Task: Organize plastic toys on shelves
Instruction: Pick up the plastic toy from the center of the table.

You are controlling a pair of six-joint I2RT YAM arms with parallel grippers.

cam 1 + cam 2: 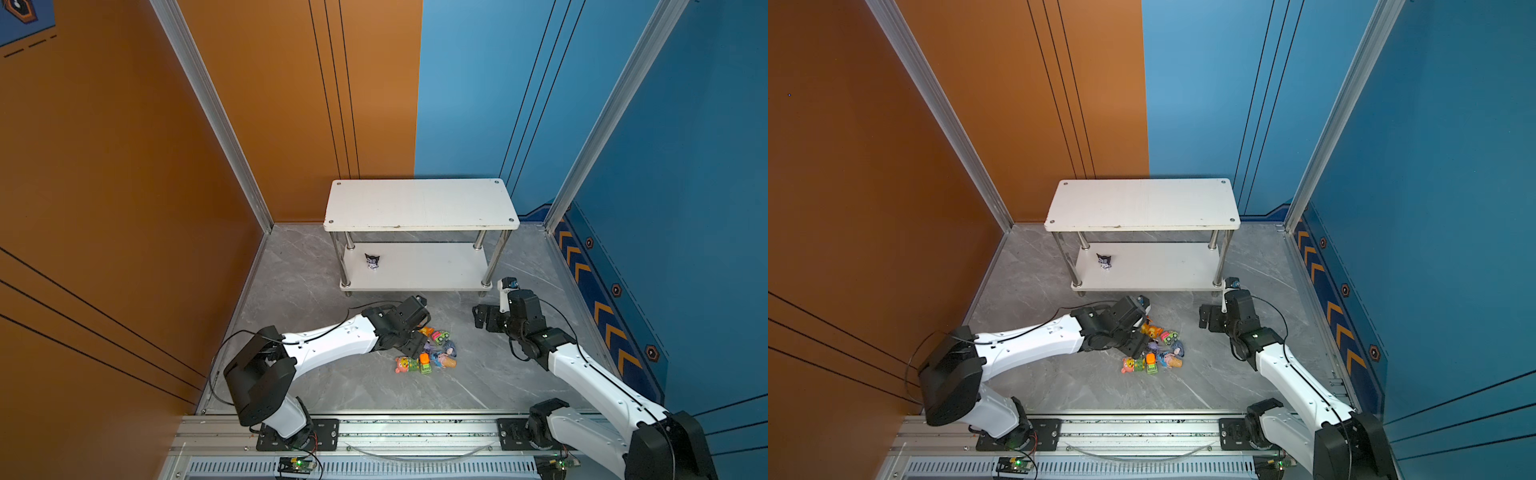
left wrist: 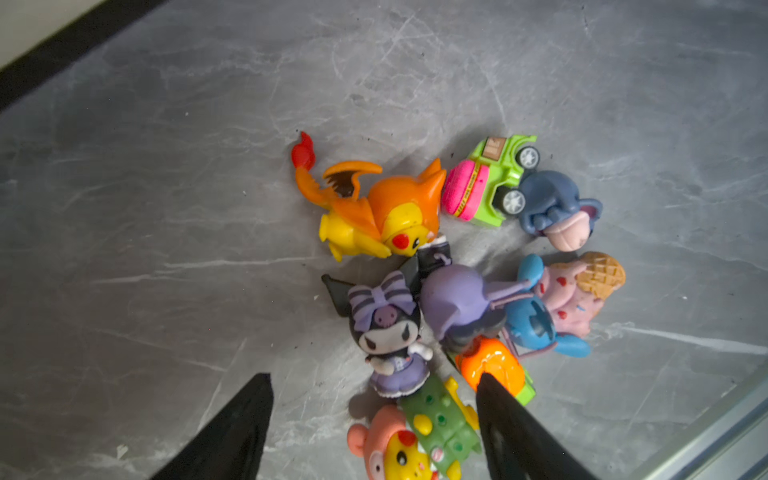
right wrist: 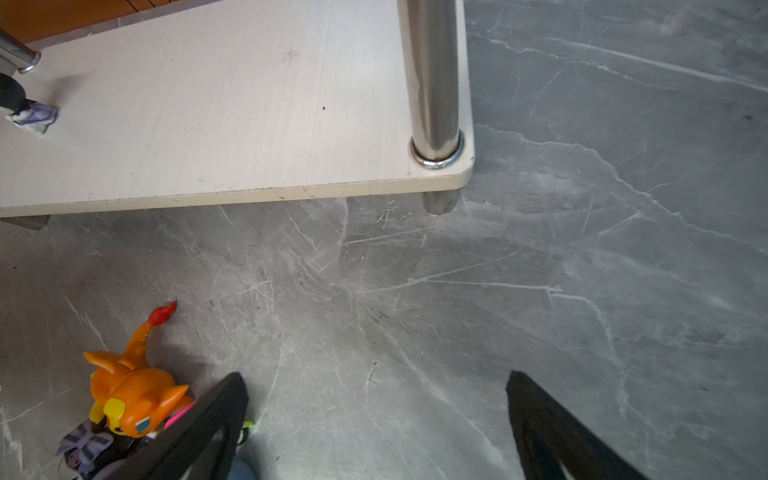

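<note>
Aluminium rail (image 1: 415,432), marbled floor (image 1: 478,374), shelves (image 1: 419,203), orange wall (image 1: 104,166), blue wall (image 1: 706,166)

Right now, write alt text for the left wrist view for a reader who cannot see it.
Small glossy plastic toy figurines lie heaped on a grey marbled floor: an orange winged dragon, a black-and-purple horned doll, a green toy car, a grey-blue donkey and others. The left tool's two black fingertips stand apart at the heap's edge, clamping nothing.
</note>
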